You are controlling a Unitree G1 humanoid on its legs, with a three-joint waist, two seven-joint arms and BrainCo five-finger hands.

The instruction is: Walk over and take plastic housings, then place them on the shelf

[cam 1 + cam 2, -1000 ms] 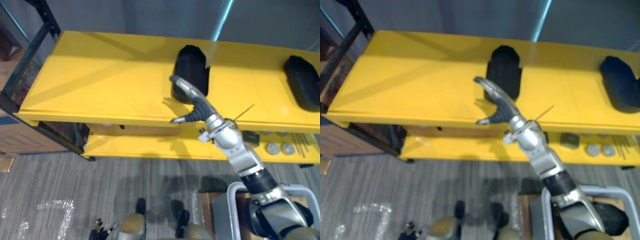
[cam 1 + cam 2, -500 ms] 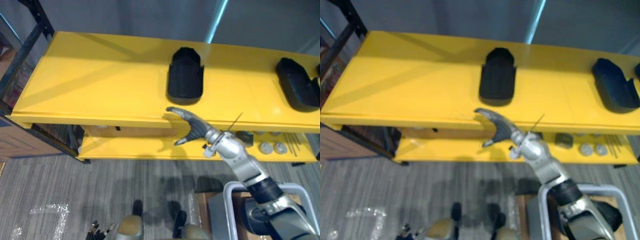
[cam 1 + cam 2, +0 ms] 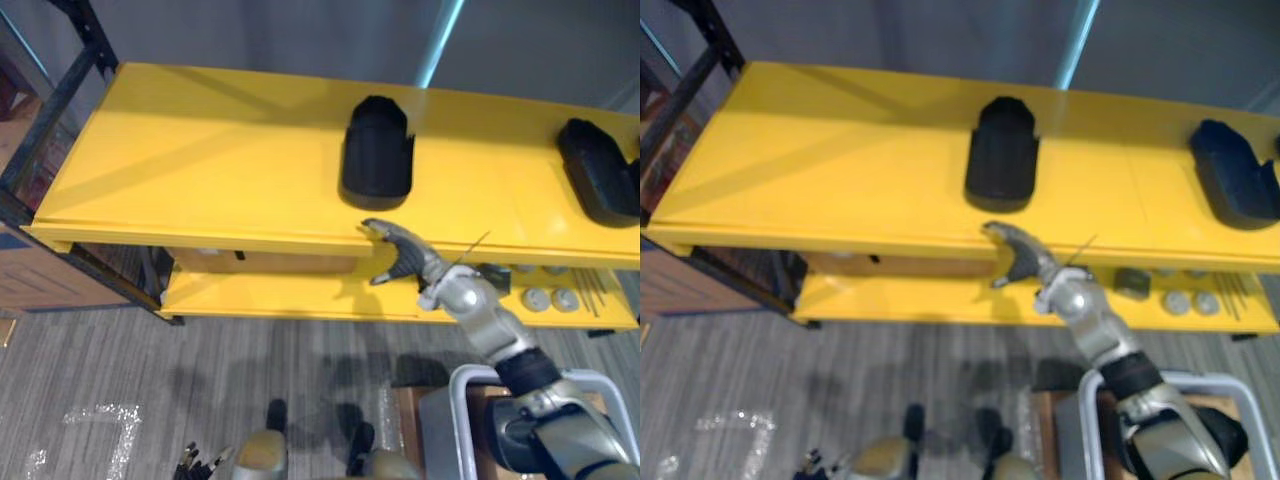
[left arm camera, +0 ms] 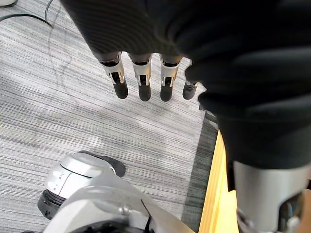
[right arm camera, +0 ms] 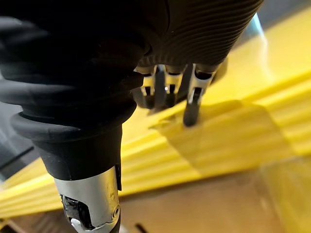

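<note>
A black plastic housing (image 3: 377,150) lies on the yellow top shelf (image 3: 200,160), near its middle. A second black housing (image 3: 600,170) rests at the shelf's right end. My right hand (image 3: 402,250) hangs at the shelf's front edge, just below and in front of the middle housing and apart from it. Its fingers (image 5: 192,104) are relaxed and hold nothing. My left hand (image 4: 141,82) hangs low over the grey floor with straight fingers and nothing in it; its fingertips (image 3: 195,460) also appear at the bottom of the left eye view.
The lower yellow shelf (image 3: 280,295) carries a dark block (image 3: 497,275), small round metal parts (image 3: 555,298) and thin rods (image 3: 598,290). A black rack frame (image 3: 55,105) stands at the left. A grey plastic bin (image 3: 470,400) is close at the lower right.
My right hand has drawn back from beside the middle housing to the shelf's front edge and lower. The housing stays where it was on the shelf.
</note>
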